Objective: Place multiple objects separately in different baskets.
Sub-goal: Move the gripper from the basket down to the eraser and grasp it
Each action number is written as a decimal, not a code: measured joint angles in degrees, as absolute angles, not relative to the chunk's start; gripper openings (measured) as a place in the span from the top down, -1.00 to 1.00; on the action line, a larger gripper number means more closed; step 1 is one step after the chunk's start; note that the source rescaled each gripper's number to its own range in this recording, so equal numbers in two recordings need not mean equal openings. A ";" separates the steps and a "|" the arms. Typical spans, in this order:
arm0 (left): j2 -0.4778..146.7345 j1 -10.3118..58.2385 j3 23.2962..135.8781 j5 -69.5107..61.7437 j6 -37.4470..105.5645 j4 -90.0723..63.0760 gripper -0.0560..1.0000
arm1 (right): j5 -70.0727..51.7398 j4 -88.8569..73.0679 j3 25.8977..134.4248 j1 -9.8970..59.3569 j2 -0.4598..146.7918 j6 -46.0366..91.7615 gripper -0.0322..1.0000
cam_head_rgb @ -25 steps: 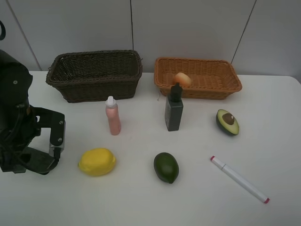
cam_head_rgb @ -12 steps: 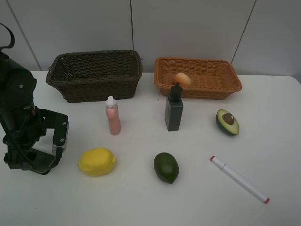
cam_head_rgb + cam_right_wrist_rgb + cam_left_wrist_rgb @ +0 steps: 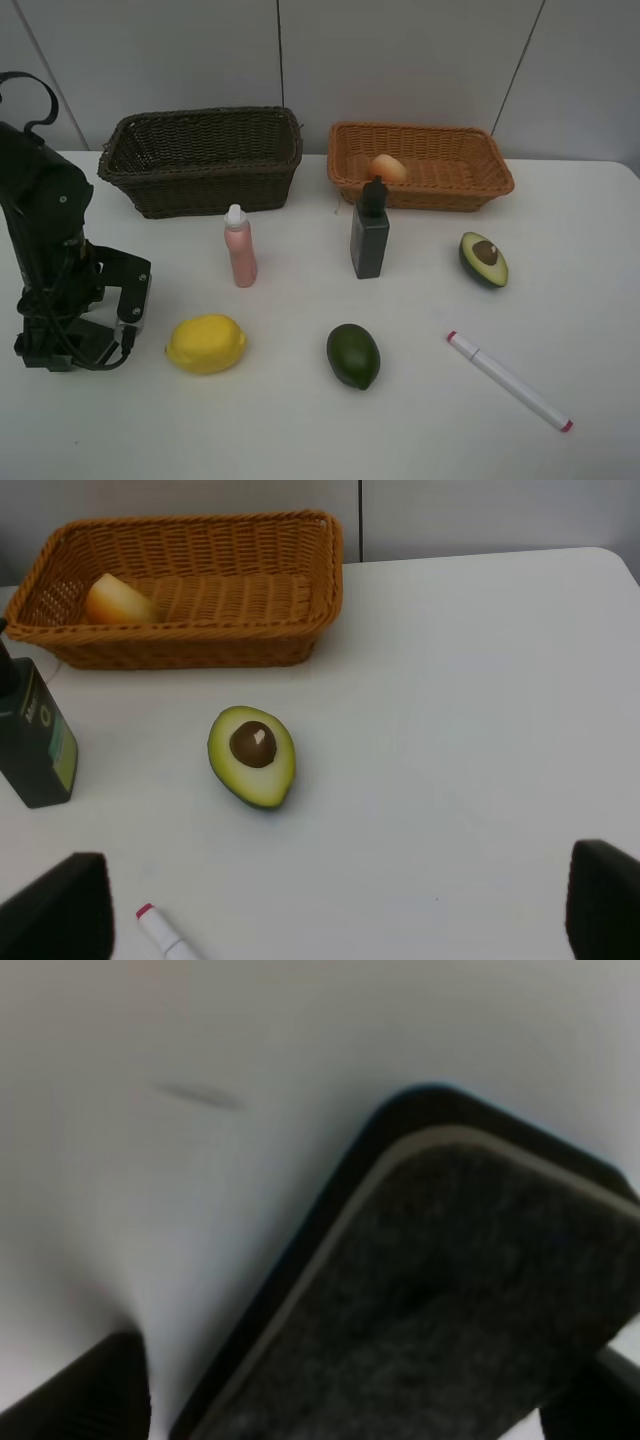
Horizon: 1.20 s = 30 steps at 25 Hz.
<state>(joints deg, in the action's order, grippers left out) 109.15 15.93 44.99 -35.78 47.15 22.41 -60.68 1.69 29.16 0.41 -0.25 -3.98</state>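
Observation:
My left gripper is low over the table at the far left, jaws open. In the left wrist view a dark eraser lies close between its fingers; the arm hides it in the high view. The peach lies in the light tan basket. The dark brown basket shows nothing inside. On the table are the pink bottle, dark grey bottle, lemon, avocado, halved avocado and white marker. My right gripper is open, seen only in its wrist view.
The right wrist view shows the tan basket with the peach, the grey bottle, the halved avocado and the marker's tip. A grey wall stands behind the baskets.
My left arm has shifted a little to the right and its gripper has dropped lower toward the table. Nothing else has moved.

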 joint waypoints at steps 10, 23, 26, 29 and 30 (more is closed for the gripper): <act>109.45 15.93 45.21 -35.78 45.90 22.83 -1.00 | -60.68 1.69 29.16 0.41 -0.25 -3.98 -1.00; 109.34 15.93 45.21 -35.22 40.02 23.35 -0.27 | -60.68 1.69 29.16 0.41 -0.25 -3.98 -1.00; 108.19 15.93 45.04 -33.84 34.88 23.20 -0.26 | -60.68 1.69 29.16 0.41 -0.25 -3.98 -1.00; 106.04 15.93 47.27 -30.66 21.59 21.01 -0.22 | -60.68 1.69 29.16 0.41 -0.25 -3.98 -1.00; 104.99 15.93 48.76 -30.21 16.07 20.10 -0.22 | -60.68 1.69 29.16 0.41 -0.25 -3.98 -1.00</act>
<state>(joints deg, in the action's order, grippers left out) 104.99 15.93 48.76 -30.21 16.07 20.10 -60.68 1.69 29.16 0.41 -0.25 -3.98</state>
